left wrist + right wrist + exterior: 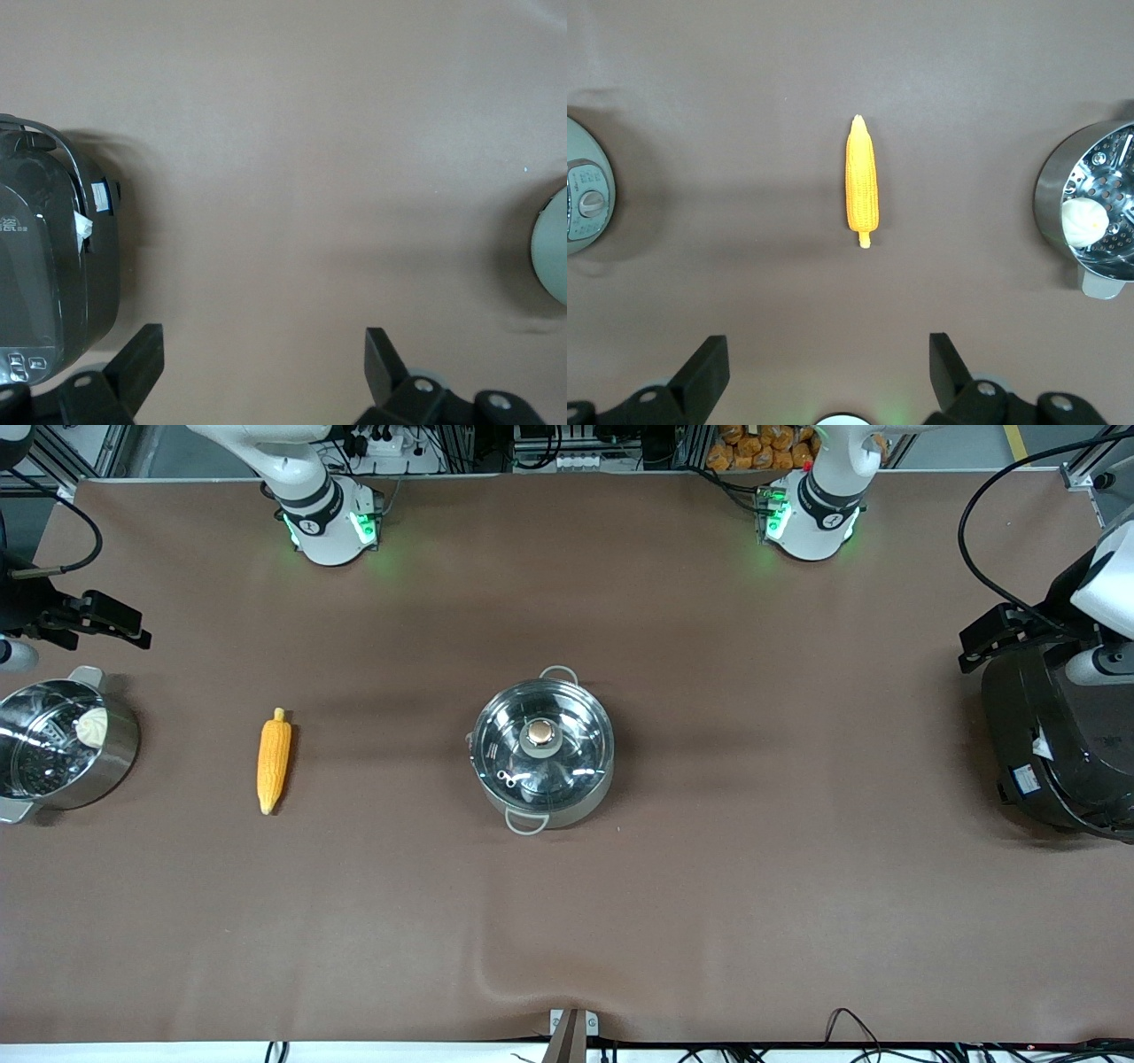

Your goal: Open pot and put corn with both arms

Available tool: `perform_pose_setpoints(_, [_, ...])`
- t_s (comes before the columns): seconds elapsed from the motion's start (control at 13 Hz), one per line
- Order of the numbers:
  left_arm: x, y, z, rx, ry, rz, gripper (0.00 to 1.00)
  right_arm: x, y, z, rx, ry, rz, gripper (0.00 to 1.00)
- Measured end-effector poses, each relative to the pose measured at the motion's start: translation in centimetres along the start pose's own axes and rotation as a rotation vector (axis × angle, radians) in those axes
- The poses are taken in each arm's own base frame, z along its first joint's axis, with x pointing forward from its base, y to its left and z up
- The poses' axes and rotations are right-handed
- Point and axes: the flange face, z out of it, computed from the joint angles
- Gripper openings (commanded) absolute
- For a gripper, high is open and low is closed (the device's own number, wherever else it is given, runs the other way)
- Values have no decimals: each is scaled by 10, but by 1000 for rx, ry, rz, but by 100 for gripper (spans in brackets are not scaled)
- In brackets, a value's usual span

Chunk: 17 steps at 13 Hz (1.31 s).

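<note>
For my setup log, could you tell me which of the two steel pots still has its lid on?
The pot at the table's middle: a domed glass lid with a copper knob covers it. The steamer pot beside the corn stands open.

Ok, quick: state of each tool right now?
Left tool: open, holding nothing, over bare table beside the black cooker.
Right tool: open, holding nothing, above the table near the corn.
</note>
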Motion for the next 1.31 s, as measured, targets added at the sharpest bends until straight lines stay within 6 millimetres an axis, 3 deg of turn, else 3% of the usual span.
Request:
perform_pose_setpoints(0.46, [-1, 4, 4, 4, -37, 8, 100, 0, 0, 1, 0, -2, 0, 100])
perform_pose_setpoints(0.62, [4, 16, 13, 4, -55, 29, 100, 0, 0, 1, 0, -2, 0, 100])
perform_pose_setpoints(0.77, [7, 60, 31, 8, -88, 32, 100, 0, 0, 2, 0, -4, 0, 100])
perform_pose_setpoints(1.08, [7, 180, 67, 22, -113, -83, 100, 6, 1, 15, 1, -16, 2, 100])
perform_pose_setpoints(1.31, [5, 256, 97, 21, -110, -162, 100, 16, 4, 58, 3, -39, 6, 100])
